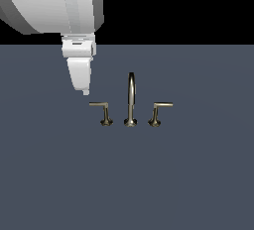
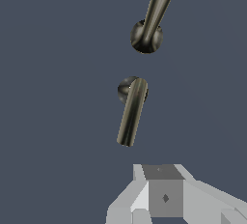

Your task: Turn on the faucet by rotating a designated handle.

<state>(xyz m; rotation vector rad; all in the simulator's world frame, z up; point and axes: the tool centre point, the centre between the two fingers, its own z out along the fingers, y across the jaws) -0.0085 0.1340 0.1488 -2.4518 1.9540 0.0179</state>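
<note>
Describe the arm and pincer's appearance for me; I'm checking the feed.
Glossy white rounded arm link with grey shading and a grey seam band, narrowing to a white tapered pincer. In the wrist view the pincer looks blocky, light and mid-grey, with a small dark diamond marking. No cables visible.

Faucet (image 1: 131, 100): small dull brass set standing upright on the flat grey surface; tall thin arched spout (image 1: 131, 95) in the middle, on a flared base. Designated handle (image 1: 101, 111) on the exterior view's left: short L-shaped lever, thin arm level, pointing away from the spout. Mirrored twin handle (image 1: 158, 111) opposite.
</note>
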